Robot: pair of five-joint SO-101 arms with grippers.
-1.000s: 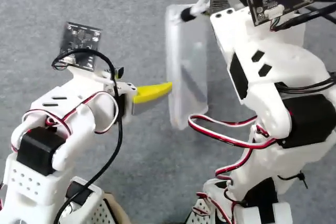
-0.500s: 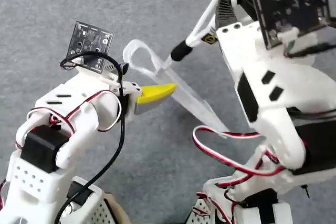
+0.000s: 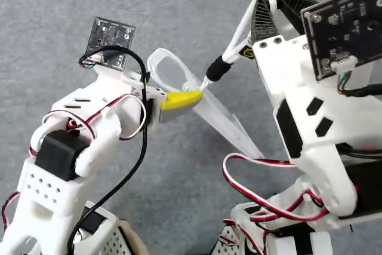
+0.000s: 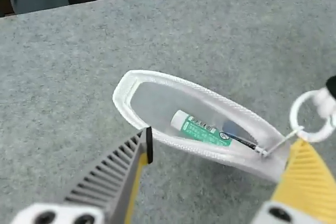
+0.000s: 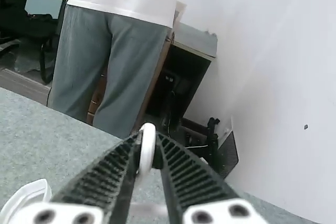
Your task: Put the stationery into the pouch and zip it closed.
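The pouch (image 3: pixel 227 126), a second ago hanging flat and broadside from the cord (image 3: pixel 234 35) held by the right gripper (image 5: pixel 148 141), now slants edge-on with its mouth gaping far left, and the left gripper (image 4: pixel 223 148) sits farther in, its yellow finger (image 3: pixel 179 100) against the pouch.

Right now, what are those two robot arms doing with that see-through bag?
They are getting ready to zip up a pencil pouch. The clear pouch hangs open above the grey table, with a green-and-white tube and a dark pen inside. The right gripper is shut on the white pull cord that leads to the zipper, holding it up. The left gripper is open, with the pouch in front of its fingers. The pouch is not zipped yet.
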